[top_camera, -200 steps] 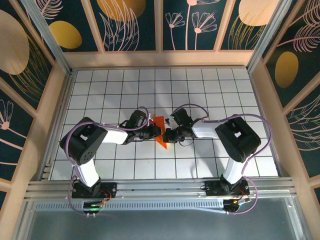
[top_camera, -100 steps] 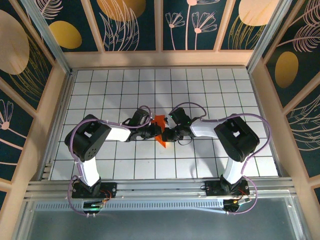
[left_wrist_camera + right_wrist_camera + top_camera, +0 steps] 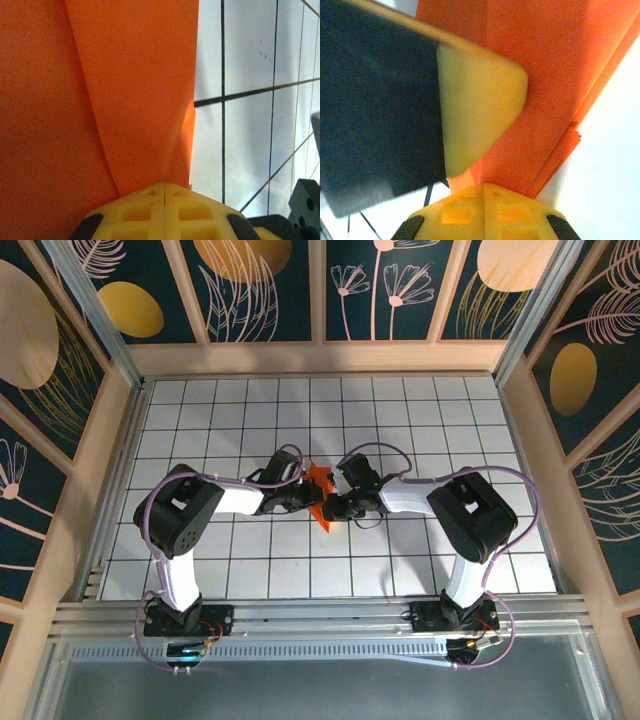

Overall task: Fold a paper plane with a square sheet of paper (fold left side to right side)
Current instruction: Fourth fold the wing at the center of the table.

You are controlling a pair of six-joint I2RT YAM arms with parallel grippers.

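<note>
The square sheet of paper (image 3: 319,483) is bright orange and folded into a narrow creased wedge, held just above the middle of the white grid table. My left gripper (image 3: 307,499) comes in from the left and my right gripper (image 3: 336,506) from the right. Both meet at the paper. In the left wrist view the yellow jaws (image 3: 165,186) are shut on the paper (image 3: 100,100), which fans out ahead of them. In the right wrist view the jaws (image 3: 484,187) are shut on the paper's layered edge (image 3: 555,90), with a yellow left fingertip (image 3: 480,105) pressed against the paper.
The white grid table (image 3: 430,420) is walled by wooden panels on three sides (image 3: 320,358). A metal rail (image 3: 320,615) with both arm bases runs along the near edge. A dark part of the right gripper (image 3: 305,200) shows low at the right of the left wrist view.
The left gripper has shifted a little toward the far side. The left arm's elbow has swung slightly right. Both grips have stayed shut.
</note>
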